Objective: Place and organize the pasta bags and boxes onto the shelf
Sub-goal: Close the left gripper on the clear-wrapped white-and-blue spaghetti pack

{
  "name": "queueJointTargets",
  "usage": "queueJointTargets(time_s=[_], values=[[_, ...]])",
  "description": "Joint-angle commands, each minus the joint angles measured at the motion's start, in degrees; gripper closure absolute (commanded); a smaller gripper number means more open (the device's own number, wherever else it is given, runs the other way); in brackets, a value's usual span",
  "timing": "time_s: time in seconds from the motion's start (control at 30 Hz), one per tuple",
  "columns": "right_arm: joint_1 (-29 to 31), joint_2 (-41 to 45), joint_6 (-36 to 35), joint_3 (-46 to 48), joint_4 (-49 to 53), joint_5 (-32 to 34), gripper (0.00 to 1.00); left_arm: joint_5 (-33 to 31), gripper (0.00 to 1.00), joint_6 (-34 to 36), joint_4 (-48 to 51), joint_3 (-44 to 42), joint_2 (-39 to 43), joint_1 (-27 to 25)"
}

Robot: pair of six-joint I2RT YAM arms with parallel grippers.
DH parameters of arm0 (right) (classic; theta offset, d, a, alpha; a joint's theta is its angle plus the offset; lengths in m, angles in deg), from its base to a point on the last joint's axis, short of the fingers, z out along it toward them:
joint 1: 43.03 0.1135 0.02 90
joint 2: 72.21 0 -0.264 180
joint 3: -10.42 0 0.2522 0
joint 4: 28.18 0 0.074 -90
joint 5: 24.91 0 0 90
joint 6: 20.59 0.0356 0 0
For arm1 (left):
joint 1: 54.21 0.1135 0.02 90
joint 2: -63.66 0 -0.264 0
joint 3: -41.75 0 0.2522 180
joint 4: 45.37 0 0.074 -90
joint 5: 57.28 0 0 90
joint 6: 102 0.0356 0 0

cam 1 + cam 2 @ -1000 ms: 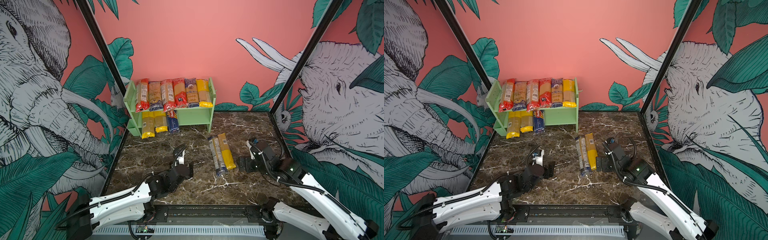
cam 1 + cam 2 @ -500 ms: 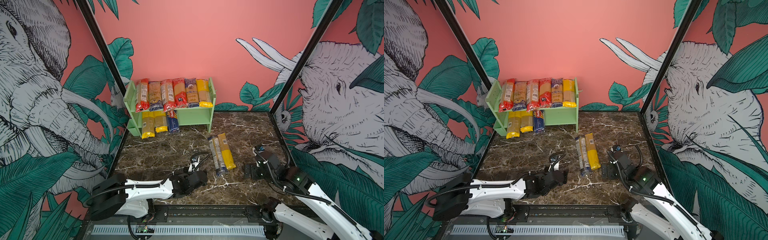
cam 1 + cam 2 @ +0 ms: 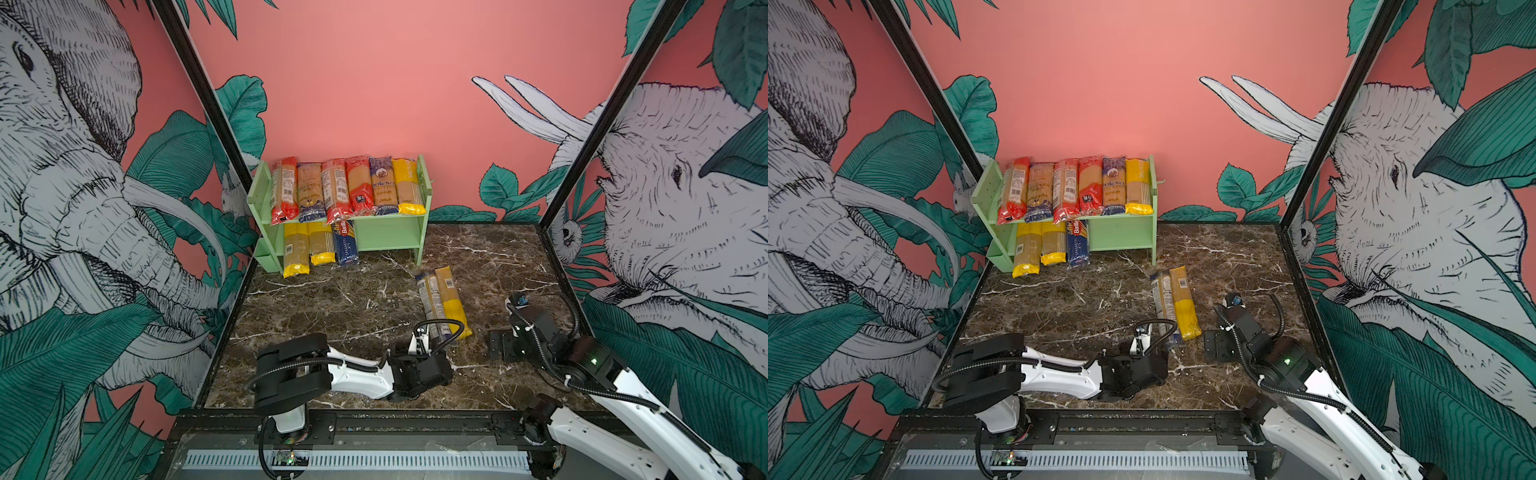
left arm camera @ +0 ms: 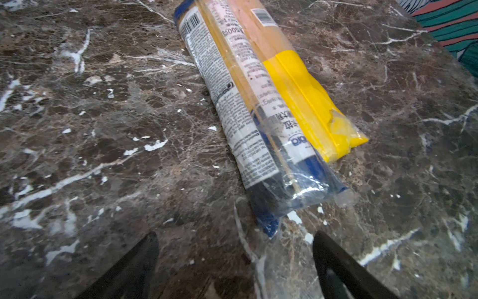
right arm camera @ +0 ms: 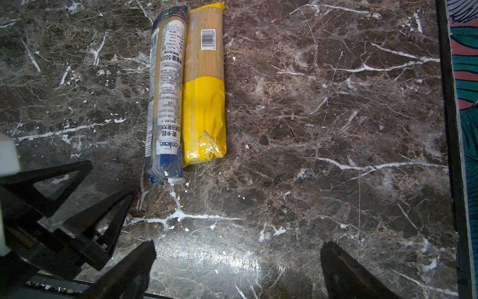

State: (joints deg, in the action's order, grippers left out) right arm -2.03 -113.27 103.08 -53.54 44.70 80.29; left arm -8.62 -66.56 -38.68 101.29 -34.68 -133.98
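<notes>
Two pasta packs lie side by side on the marble table, one blue-ended [image 3: 432, 305] and one yellow-ended [image 3: 454, 301]. My left gripper [image 4: 235, 235] is open at the near end of the blue-ended pack [image 4: 258, 124], whose clear tail lies between the jaws, ungripped. It also shows in a top view as the left gripper [image 3: 433, 341]. My right gripper [image 5: 238, 244] is open over bare marble to the right of the yellow-ended pack [image 5: 204, 103], holding nothing. The mint-green shelf [image 3: 386, 232] at the back left holds several packs on top and three below.
The left gripper's black fingers [image 5: 111, 209] show in the right wrist view, close beside my right gripper. The black frame edge [image 5: 448, 129] borders the table on the right. Patterned walls close in both sides and the back.
My left arm swung right and lower to the near end of the two packs on the table, and its jaws opened wider. My right gripper drew back a little toward the front.
</notes>
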Motion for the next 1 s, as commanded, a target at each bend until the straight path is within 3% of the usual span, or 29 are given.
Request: queueJointTargets(time_s=[0.0,0.23,0.97], values=[[0.35,0.72,-0.08,0.2,-0.44,1.33,0.01,-2.57,0.06,-2.0,-4.11,1.35,-1.42,-0.18],[0.38,0.71,-0.44,0.29,-0.82,0.97,0.01,-1.48,0.03,1.54,-5.33,5.9,-5.31,-0.21],[0.37,1.51,-0.61,0.39,-1.09,0.61,0.01,0.23,0.01,1.68,-7.27,8.01,-8.02,1.46]])
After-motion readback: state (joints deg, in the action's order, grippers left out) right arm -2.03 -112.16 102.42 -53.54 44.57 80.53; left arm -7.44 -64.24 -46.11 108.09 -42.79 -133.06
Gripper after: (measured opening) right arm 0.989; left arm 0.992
